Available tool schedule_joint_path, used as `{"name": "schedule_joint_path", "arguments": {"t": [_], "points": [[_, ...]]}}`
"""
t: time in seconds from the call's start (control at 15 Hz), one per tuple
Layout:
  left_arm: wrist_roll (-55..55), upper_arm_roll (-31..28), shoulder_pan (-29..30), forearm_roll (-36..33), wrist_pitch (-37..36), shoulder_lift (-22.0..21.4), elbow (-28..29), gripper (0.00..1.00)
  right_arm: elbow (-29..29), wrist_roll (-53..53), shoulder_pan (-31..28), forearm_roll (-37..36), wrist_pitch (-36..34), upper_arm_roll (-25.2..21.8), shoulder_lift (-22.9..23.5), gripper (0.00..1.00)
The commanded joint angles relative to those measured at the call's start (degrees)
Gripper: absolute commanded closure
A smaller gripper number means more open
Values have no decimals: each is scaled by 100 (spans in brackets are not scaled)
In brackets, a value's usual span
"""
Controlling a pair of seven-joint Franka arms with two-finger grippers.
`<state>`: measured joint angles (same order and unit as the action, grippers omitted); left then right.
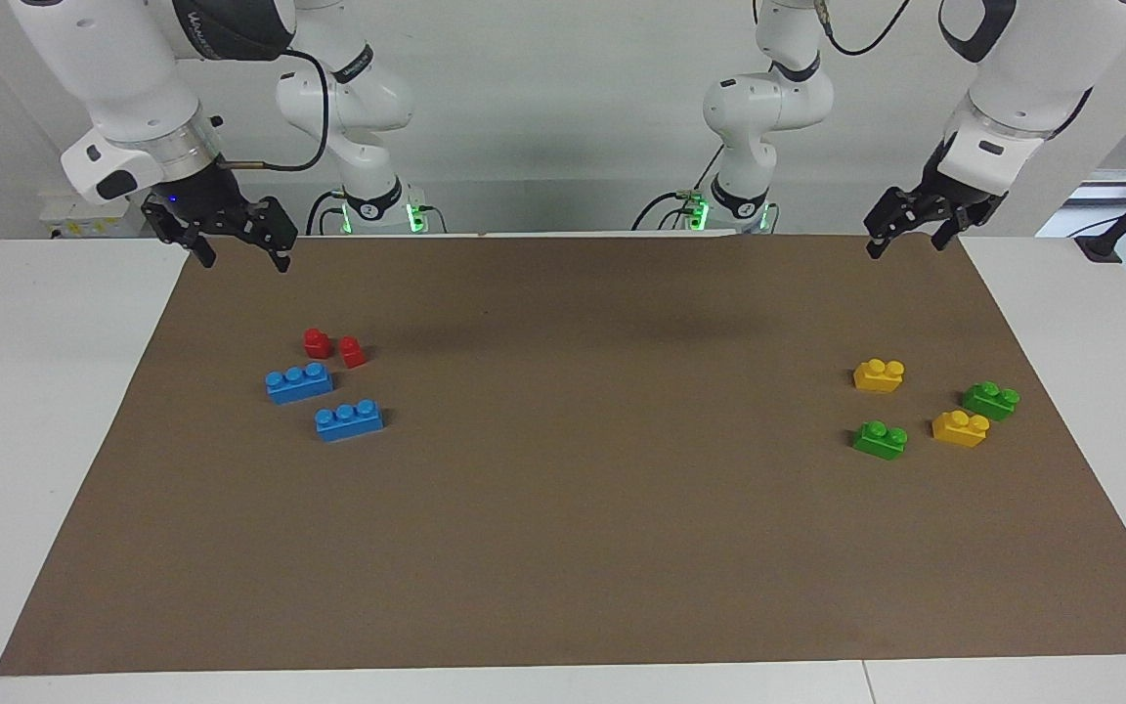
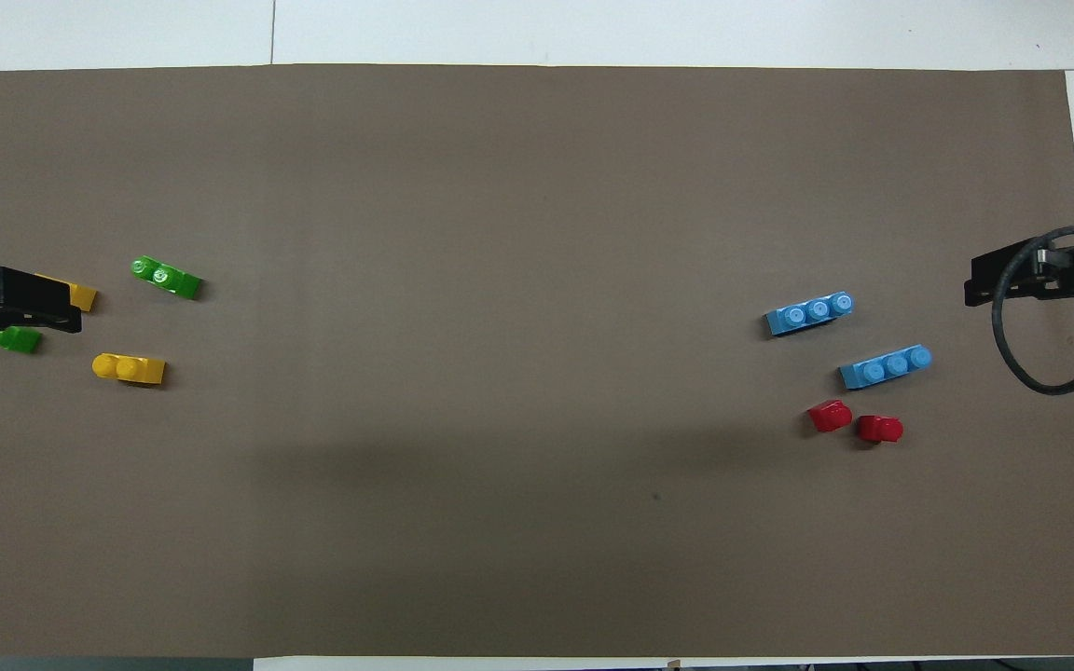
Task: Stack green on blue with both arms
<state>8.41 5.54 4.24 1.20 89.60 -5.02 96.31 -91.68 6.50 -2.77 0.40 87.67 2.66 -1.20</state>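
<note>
Both grippers up in the air, holding nothing. Left gripper (image 1: 908,238) hangs over the middle of the brown mat's (image 1: 583,528) edge at the left arm's end, fingers spread apart. Right gripper (image 1: 240,251) hangs over the middle of the mat's edge at the right arm's end, fingers spread apart too.

Two green bricks on the mat toward the left arm's end: one green brick (image 1: 881,439) farther from the robots, the other green brick (image 1: 990,400) nearer and closer to the mat edge. Two yellow bricks (image 1: 879,374) (image 1: 960,428) mixed in beside them, none touching.

Two blue bricks toward the right arm's end: blue brick (image 1: 299,382) nearer to the robots, second blue brick (image 1: 349,420) a bit farther, apart from each other. Two small red bricks (image 1: 317,342) (image 1: 352,351) just beside the nearer blue, nearer to the robots.

Nothing stacked; all bricks lie flat, studs up
</note>
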Motion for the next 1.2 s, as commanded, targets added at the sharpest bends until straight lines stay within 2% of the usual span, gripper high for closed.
{"name": "schedule_joint_path", "arguments": {"t": [0.0, 0.33, 0.6, 0.93, 1.13], "points": [[581, 0, 60, 82, 548, -403, 721, 0, -96, -53, -57, -101, 4, 41, -91, 0], [1337, 0, 218, 82, 1093, -264, 960, 0, -157, 9, -65, -101, 232, 41, -82, 0], [2058, 0, 341, 91, 1839, -123, 1355, 0, -166, 448, -57, -101, 338, 41, -47, 0], [2919, 0, 481, 91, 2578, 527, 1365, 0, -245, 1009, -57, -93, 733, 50, 67, 0], [3175, -9, 595, 91, 2790, 782, 1356, 0, -237, 1826, -118, 21, 1023, 41, 392, 0]]}}
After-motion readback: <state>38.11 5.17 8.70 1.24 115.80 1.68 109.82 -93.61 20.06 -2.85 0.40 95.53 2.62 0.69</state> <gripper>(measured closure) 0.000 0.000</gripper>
